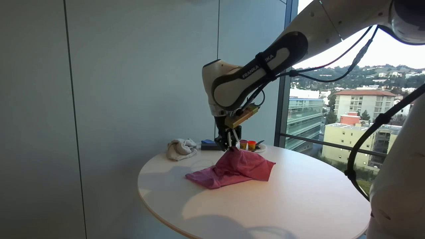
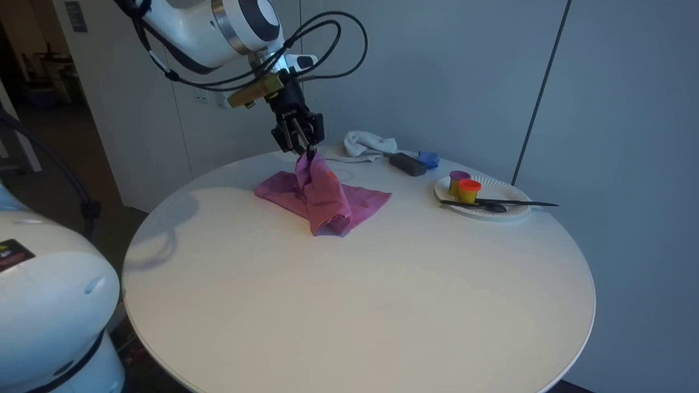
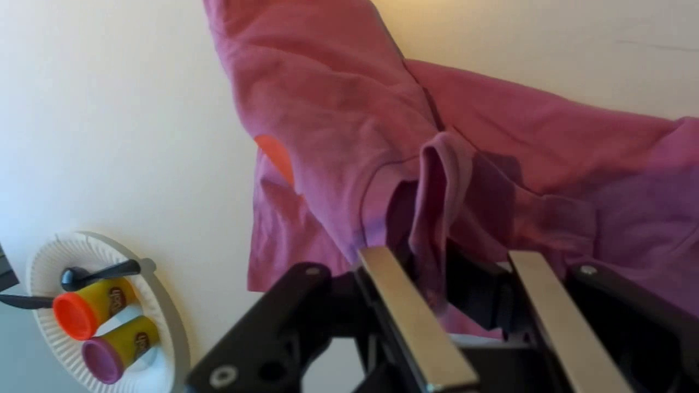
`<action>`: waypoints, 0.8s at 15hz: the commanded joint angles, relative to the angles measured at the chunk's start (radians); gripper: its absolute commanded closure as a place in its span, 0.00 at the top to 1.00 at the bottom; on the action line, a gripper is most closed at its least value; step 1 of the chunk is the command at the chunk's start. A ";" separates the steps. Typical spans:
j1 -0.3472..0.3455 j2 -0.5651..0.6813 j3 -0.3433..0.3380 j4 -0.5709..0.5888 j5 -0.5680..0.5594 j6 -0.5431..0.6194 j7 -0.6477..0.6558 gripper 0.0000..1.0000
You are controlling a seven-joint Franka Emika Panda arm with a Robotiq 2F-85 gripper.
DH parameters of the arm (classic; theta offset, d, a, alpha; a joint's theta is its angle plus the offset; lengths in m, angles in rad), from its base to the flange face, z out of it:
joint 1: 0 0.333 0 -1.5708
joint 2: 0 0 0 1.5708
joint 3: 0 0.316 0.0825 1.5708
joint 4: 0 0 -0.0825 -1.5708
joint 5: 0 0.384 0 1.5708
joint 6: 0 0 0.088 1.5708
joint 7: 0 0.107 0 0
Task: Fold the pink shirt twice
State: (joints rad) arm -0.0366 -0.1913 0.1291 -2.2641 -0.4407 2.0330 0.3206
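Observation:
The pink shirt (image 1: 244, 166) lies wrinkled on the round white table, with part of it pulled up into a peak; it also shows in an exterior view (image 2: 327, 196). My gripper (image 1: 232, 147) is at the top of that peak, pointing down, and also shows in an exterior view (image 2: 310, 153). In the wrist view the gripper (image 3: 437, 273) has a fold of the pink shirt (image 3: 333, 103) pinched between its dark fingertips. A raised flap runs up from the table to the fingers. A reddish-orange patch (image 3: 277, 158) shows partly on the flap. The lower layer is partly hidden beneath it.
A paper plate (image 2: 510, 191) holds two Play-Doh tubs (image 2: 468, 192) and dark cutlery. A grey-white cloth (image 2: 368, 144), a dark box (image 2: 408, 164) and a blue item (image 2: 428, 159) lie along the back, near the wall. The white table (image 2: 355, 305) has a round edge.

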 commanded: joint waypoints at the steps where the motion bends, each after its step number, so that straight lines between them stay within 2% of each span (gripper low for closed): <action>1: 0.042 0.116 -0.005 0.065 -0.014 0.017 -0.096 0.05; 4: 0.067 0.170 -0.011 0.067 -0.003 0.035 -0.136 0.05; 5: 0.073 0.181 -0.013 0.064 -0.005 0.039 -0.142 0.14; 6: 0.077 0.190 -0.016 0.062 0.000 0.041 -0.149 0.37; 8: 0.080 0.190 -0.020 0.050 -0.005 0.036 -0.135 0.40; 11: 0.089 0.096 -0.016 0.016 -0.055 -0.027 -0.056 0.63; 12: 0.095 0.036 -0.007 -0.003 -0.098 -0.085 0.013 0.70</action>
State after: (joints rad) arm 0.0280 -0.0153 0.1229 -2.2251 -0.4599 2.0456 0.2244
